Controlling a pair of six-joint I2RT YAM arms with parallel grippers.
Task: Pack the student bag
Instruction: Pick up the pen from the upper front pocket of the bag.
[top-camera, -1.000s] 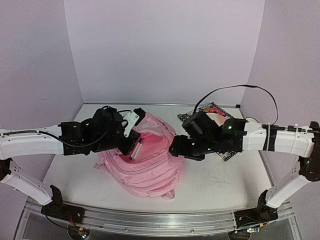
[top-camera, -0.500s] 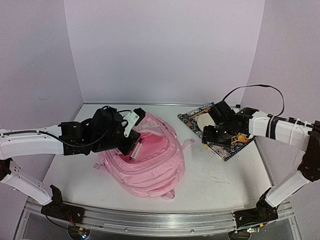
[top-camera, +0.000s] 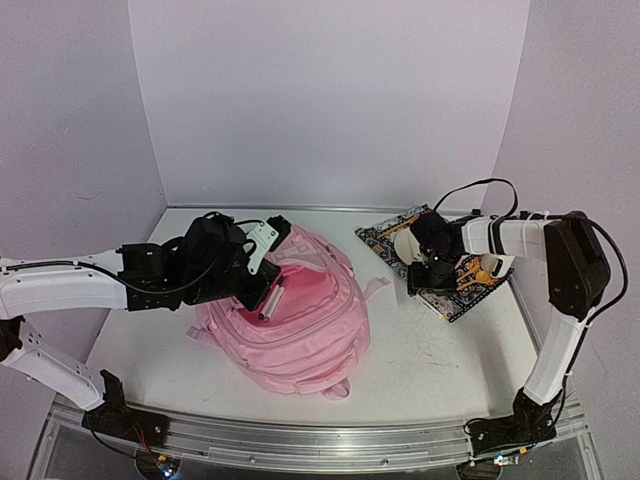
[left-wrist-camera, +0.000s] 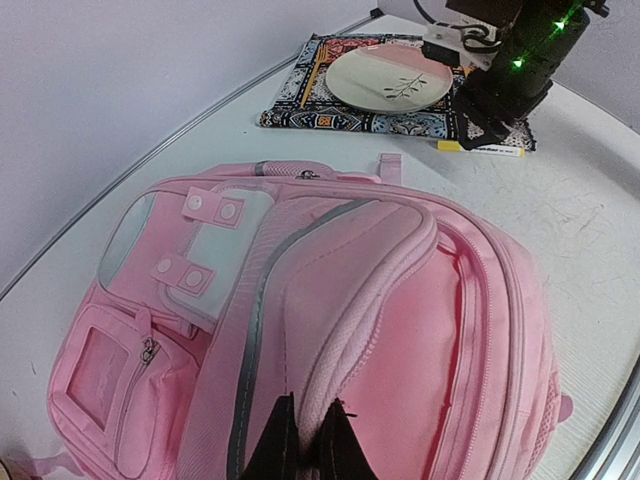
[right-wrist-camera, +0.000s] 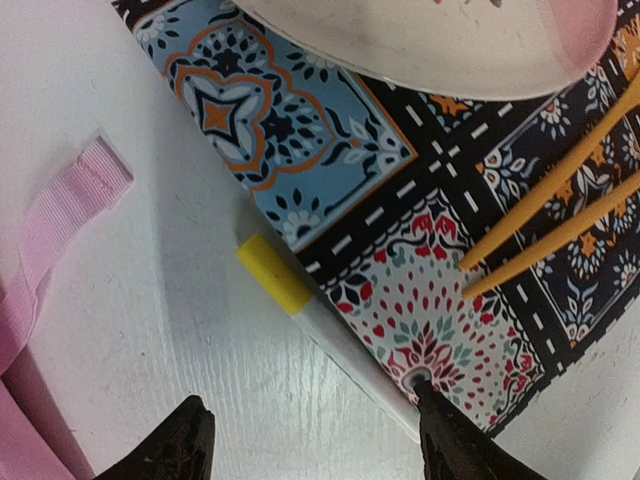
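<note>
The pink student bag (top-camera: 300, 325) lies in the middle of the table with its main pocket held agape. My left gripper (left-wrist-camera: 305, 445) is shut on the padded rim of that opening (left-wrist-camera: 345, 330), seen from above at the bag's left side (top-camera: 262, 290). My right gripper (right-wrist-camera: 315, 435) hangs open just over a white marker (right-wrist-camera: 345, 345) with a yellow cap (right-wrist-camera: 272, 273), which lies against the near-left edge of a patterned mat (right-wrist-camera: 400, 230). Nothing is between its fingers. From above, the right gripper (top-camera: 425, 280) is at the mat's left edge (top-camera: 470, 298).
A pale plate (left-wrist-camera: 390, 78) and an orange spoon and fork rest on the mat. A pink strap (right-wrist-camera: 60, 215) of the bag reaches toward the marker. Purple walls close in the table at the back and sides.
The right arm has swung from over the bag's opening to the right and now sits low at the mat. The left arm and the bag have not moved.
</note>
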